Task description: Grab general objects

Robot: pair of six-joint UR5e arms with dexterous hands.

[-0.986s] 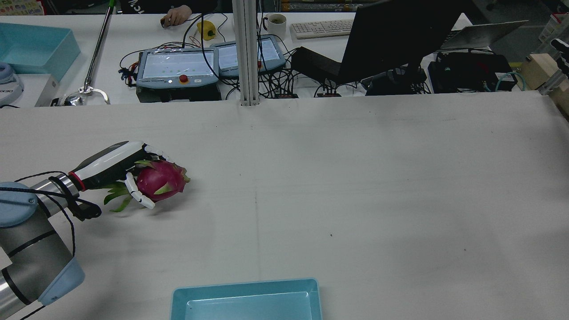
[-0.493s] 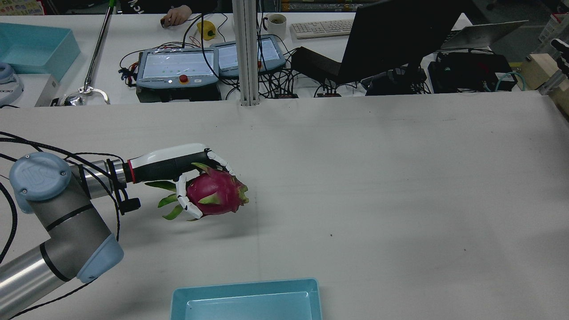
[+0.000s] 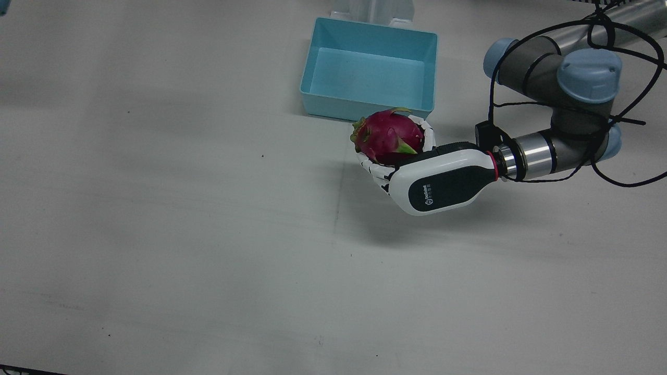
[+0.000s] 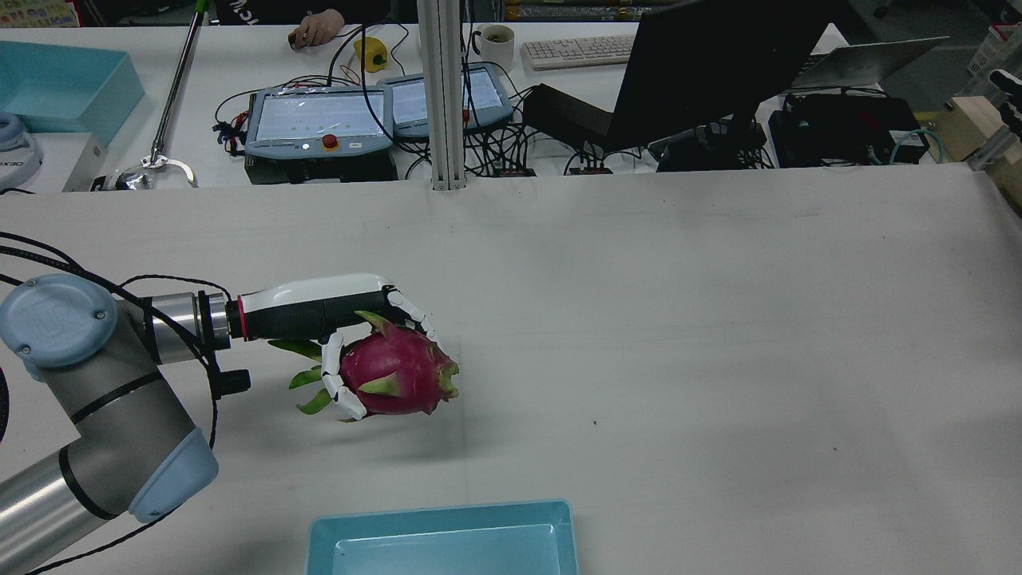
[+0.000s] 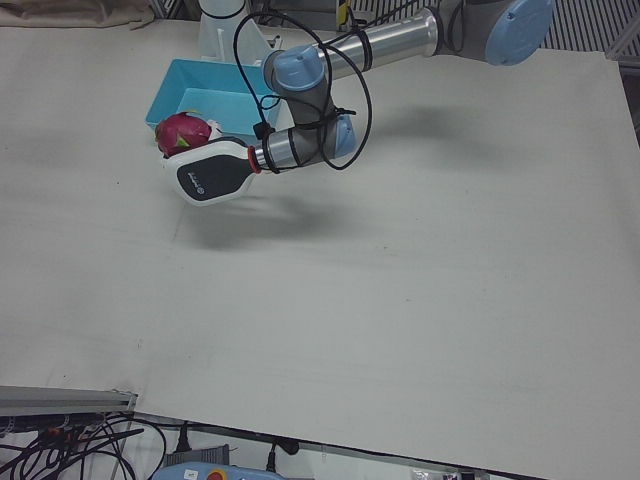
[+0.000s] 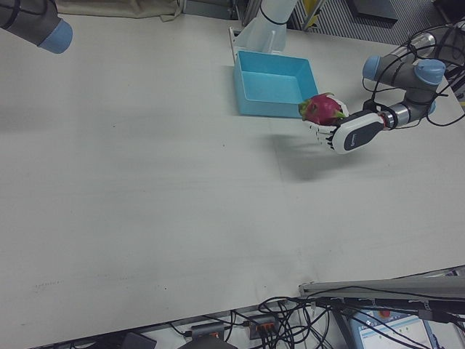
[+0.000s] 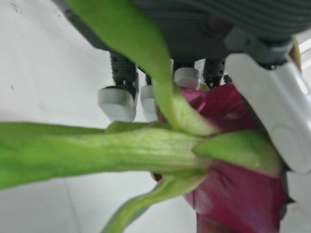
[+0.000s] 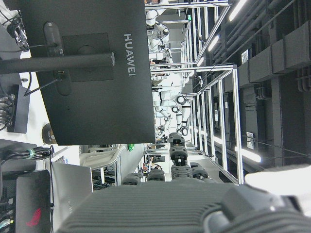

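My left hand (image 4: 319,313) is shut on a magenta dragon fruit (image 4: 395,375) with green scales and holds it clear of the white table, left of centre. In the front view the fruit (image 3: 388,136) hangs just in front of the blue tray's near wall (image 3: 365,110), with the hand (image 3: 437,179) to the right of it. The hand (image 5: 210,172) and fruit (image 5: 182,130) also show in the left-front view, and again in the right-front view, hand (image 6: 350,134) and fruit (image 6: 322,109). The left hand view is filled by the fruit (image 7: 233,160) and white fingers (image 7: 286,111). The right hand view shows a monitor and the lab beyond the right hand's dark body (image 8: 160,208).
The empty blue tray (image 4: 439,515) sits at the table's robot-side edge, between the arms. The right arm's elbow (image 6: 33,18) is at the table's far corner. Beyond the table stand a monitor (image 4: 718,64), teach pendants (image 4: 319,120) and cables.
My left hand has carried the dragon fruit to the right and then nearer the blue tray. Its grip on the fruit is unchanged.
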